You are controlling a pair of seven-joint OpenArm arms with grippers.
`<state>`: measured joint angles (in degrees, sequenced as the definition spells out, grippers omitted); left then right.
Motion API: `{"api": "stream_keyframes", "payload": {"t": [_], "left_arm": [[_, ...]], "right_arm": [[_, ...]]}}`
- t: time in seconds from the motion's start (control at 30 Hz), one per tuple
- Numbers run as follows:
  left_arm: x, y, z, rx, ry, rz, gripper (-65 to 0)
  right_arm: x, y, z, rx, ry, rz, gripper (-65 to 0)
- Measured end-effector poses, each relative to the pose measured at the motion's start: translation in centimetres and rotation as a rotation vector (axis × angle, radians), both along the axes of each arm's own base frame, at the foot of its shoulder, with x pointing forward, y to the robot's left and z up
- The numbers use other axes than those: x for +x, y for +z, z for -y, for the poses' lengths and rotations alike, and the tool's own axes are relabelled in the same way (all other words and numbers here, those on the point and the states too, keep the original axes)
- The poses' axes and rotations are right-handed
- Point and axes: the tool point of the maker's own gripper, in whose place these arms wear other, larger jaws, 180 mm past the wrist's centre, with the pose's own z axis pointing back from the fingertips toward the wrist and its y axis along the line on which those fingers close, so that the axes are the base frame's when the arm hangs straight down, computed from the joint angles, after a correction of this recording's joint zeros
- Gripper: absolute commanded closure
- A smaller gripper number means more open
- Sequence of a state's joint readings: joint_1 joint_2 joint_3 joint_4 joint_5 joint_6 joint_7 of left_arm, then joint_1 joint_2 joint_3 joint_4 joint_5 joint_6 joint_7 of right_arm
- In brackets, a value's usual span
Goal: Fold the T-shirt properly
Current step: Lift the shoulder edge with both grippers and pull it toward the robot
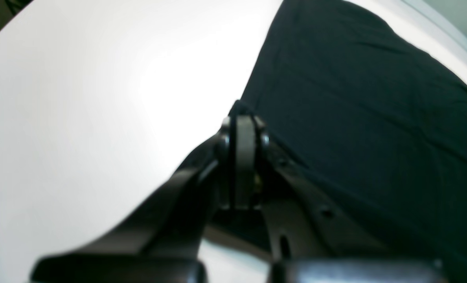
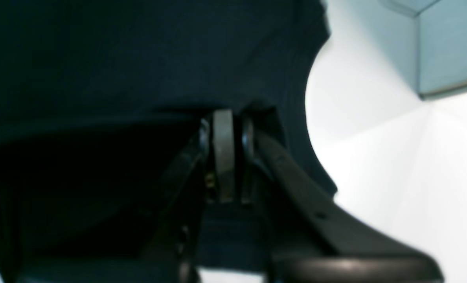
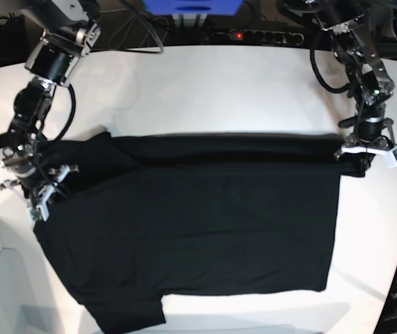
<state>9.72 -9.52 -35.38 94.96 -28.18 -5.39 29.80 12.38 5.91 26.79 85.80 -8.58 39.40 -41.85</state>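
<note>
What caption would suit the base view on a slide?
Both claws, left and right, shut on opposite ends of the black T-shirt spread on the white table.

Readable text: none in any of the three views.
T-shirt (image 3: 205,223): only plain black cloth shows; no print, letters or tag can be read on it.
Blue box (image 3: 191,7) at 12 o'clock of the base view: no label can be read on its visible face.
Power strip (image 3: 265,35) at about 1 o'clock of the base view: one small red light, but no words or numbers that can be read.
Wrist views: blurred; no markings can be read on the gripper parts or on the white table (image 1: 80,98).
</note>
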Motion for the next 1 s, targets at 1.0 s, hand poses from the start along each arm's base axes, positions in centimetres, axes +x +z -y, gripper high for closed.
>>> {"api": "stream_keyframes", "payload": {"t": [1.0], "left_arm": [[5.8, -1.4, 1.7, -0.099, -0.025, 0.012, 0.0]], "right_arm": [[5.8, 1.0, -1.4, 0.108, 0.023, 0.046, 0.0]]}}
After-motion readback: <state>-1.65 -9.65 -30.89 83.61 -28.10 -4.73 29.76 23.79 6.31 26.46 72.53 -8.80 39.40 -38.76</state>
